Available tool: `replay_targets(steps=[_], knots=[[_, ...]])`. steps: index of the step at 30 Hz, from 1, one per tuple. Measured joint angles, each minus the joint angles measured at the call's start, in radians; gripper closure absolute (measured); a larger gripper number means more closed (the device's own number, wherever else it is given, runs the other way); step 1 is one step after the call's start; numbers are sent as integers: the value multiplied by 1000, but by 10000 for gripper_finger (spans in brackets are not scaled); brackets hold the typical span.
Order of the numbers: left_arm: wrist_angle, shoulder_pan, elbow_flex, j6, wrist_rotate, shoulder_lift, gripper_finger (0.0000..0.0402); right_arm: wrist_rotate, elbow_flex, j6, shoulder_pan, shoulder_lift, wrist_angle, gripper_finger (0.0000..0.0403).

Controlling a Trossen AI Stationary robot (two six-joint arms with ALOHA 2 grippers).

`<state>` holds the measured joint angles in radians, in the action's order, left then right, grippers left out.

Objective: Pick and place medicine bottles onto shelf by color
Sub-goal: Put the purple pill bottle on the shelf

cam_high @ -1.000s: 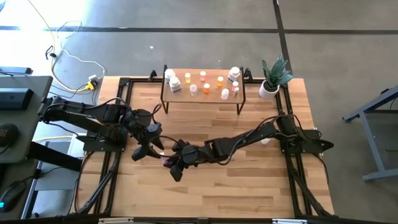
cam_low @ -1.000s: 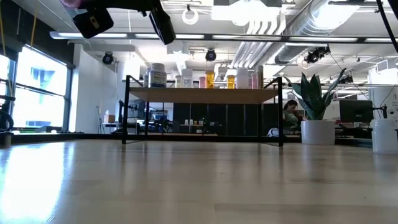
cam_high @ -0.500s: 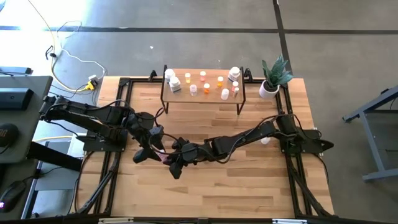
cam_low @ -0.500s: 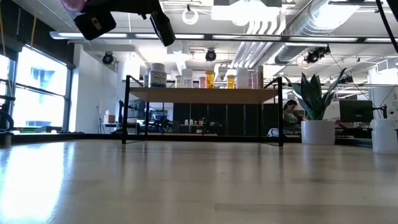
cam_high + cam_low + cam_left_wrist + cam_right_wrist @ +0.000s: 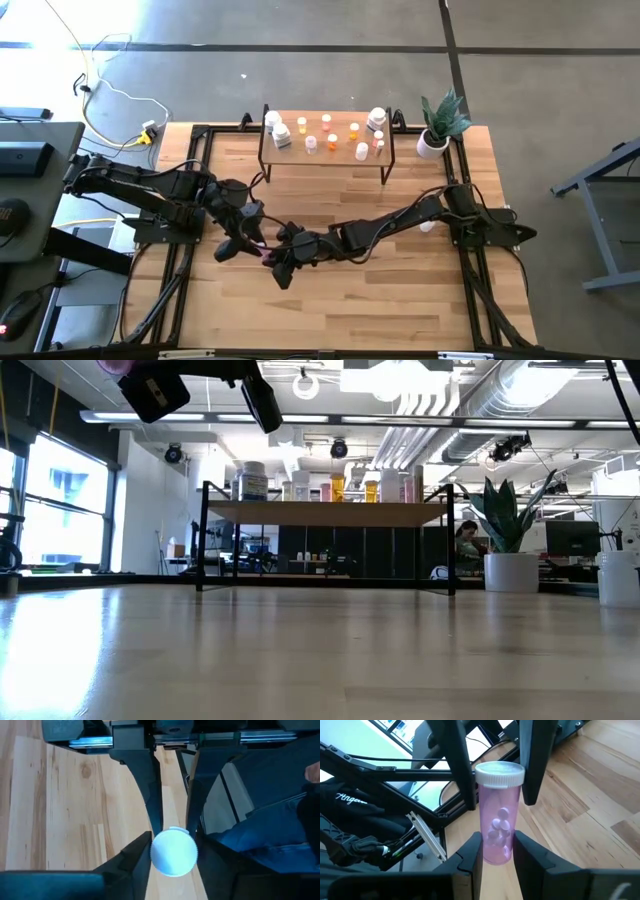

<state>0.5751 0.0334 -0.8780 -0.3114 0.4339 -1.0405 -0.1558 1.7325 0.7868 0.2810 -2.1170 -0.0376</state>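
A pink medicine bottle (image 5: 496, 822) with a white cap (image 5: 173, 851) is held above the table's middle-left in my right gripper (image 5: 495, 852), which also shows in the high view (image 5: 276, 262). My left gripper (image 5: 252, 240) is open. Its fingers (image 5: 461, 780) stand on either side of the cap, along the bottle's length; I cannot tell whether they touch it. The shelf (image 5: 325, 150) stands at the table's far edge. Several white and orange bottles (image 5: 330, 132) stand on its top. My right gripper pinches the lower part of the bottle's pink body (image 5: 496, 851) between its two fingers. They come from the table's right side. The bottle is lifted clear of the table, and its capped end points toward my left gripper.
A white pot with a green plant (image 5: 434, 140) stands at the far right, beside the shelf. A small white thing (image 5: 427, 228) lies by the right arm. Black frame rails (image 5: 180, 290) run along the table's left and right sides. Bare wood lies between the grippers and the shelf.
My left gripper has stayed by the bottle's capped end. My right gripper has kept the pink bottle lifted in about the same place.
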Motion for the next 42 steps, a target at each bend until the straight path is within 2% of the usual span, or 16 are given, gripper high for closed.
replay_targets(steps=[7, 18, 30, 42], knots=[[1, 0, 0, 0, 0, 0, 295, 1, 0, 0, 0, 0, 0, 325], [2, 0, 0, 0, 0, 0, 294, 1, 0, -7, 0, 0, -2, 321], [18, 0, -1, 59, 0, 1, 295, 26, 0, -3, -16, 0, -6, 230], [216, -1, -1, 224, -196, 1, 294, 52, 0, 77, -59, 0, -7, 222]])
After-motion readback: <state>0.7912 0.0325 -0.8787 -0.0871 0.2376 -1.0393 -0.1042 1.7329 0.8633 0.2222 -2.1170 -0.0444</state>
